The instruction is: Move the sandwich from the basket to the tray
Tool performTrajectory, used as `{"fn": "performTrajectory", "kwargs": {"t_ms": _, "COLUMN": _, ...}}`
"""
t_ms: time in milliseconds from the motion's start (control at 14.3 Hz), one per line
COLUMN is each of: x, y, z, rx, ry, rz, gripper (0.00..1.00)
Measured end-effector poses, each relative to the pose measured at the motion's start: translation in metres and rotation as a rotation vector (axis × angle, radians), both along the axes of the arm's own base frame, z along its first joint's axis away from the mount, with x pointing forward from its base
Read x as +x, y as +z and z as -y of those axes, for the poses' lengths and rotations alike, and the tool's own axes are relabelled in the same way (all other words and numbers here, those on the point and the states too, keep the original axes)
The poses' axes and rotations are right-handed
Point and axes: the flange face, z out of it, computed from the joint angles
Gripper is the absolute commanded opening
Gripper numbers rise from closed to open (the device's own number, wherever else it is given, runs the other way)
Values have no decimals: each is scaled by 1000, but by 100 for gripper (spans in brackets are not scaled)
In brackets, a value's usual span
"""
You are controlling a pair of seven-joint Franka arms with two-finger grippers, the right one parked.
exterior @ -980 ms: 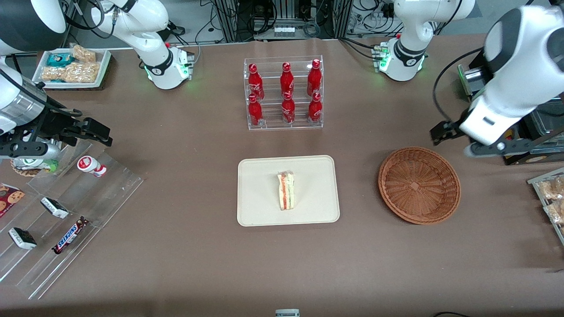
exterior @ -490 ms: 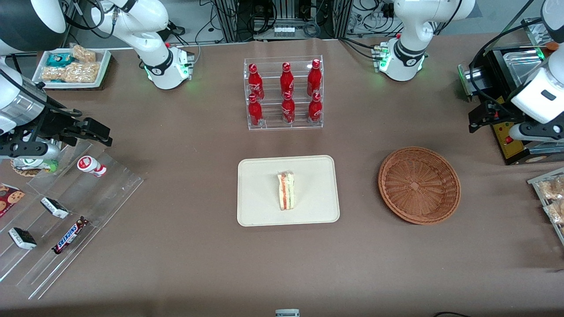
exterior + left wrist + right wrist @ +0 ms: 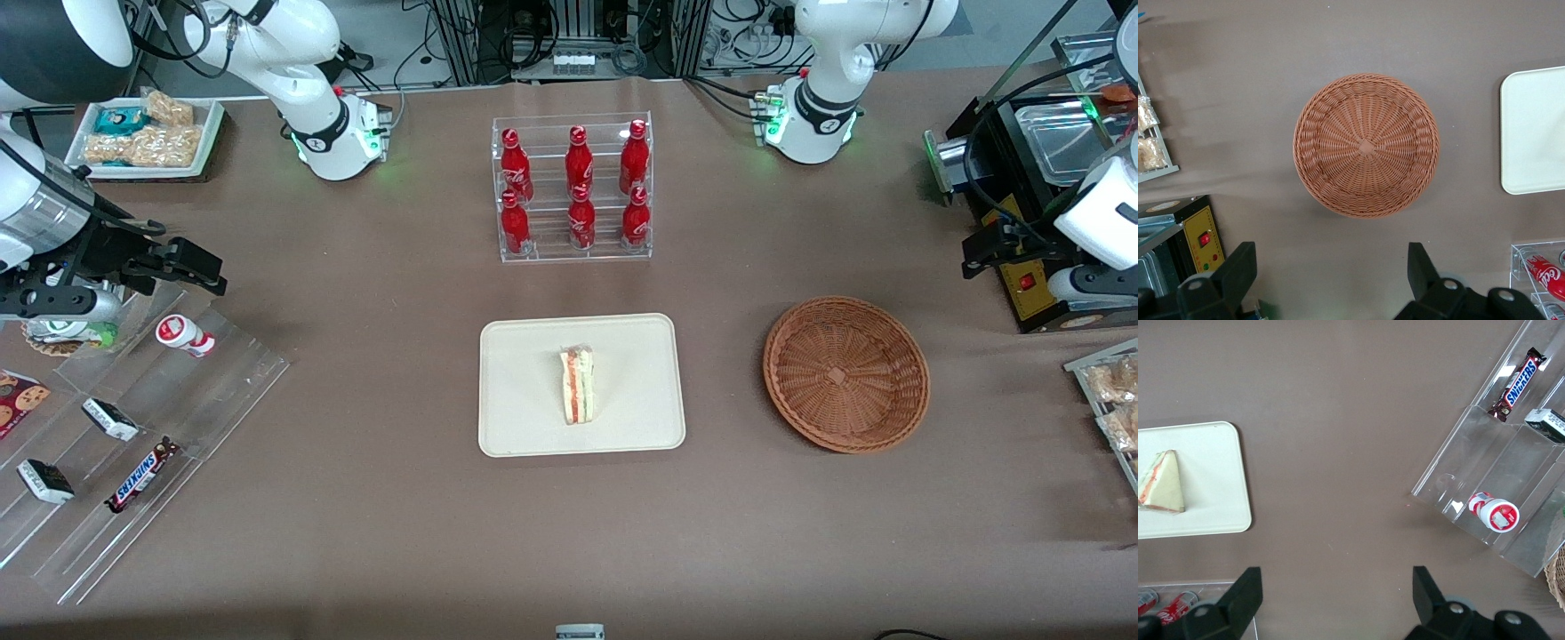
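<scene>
The sandwich (image 3: 577, 385) lies on its side in the middle of the cream tray (image 3: 524, 356), filling edge showing; the right wrist view also shows the sandwich (image 3: 1163, 483) on the tray (image 3: 1211, 487). The woven basket (image 3: 845, 373) beside the tray holds nothing, and in the left wrist view the basket (image 3: 1366, 145) shows a bare weave. My gripper (image 3: 982, 252) hangs above the table toward the working arm's end, farther from the front camera than the basket and clear of its rim. The gripper (image 3: 1331, 273) is open, fingers wide apart with only tablecloth between them.
A clear rack of red bottles (image 3: 573, 187) stands farther from the front camera than the tray. A black appliance (image 3: 1031, 178) and a rack of snacks (image 3: 1111, 400) sit at the working arm's end. Acrylic steps with candy bars (image 3: 133, 418) lie at the parked arm's end.
My gripper has drawn away from above the basket's edge toward the working arm's end of the table, still open. Sandwich, tray and basket have not moved.
</scene>
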Motion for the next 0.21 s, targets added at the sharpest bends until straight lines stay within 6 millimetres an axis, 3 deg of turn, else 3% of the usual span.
{"fn": "performTrajectory", "kwargs": {"t_ms": 210, "x": -1, "y": -3, "z": 3, "rx": 1, "ry": -6, "rz": -23, "gripper": 100}}
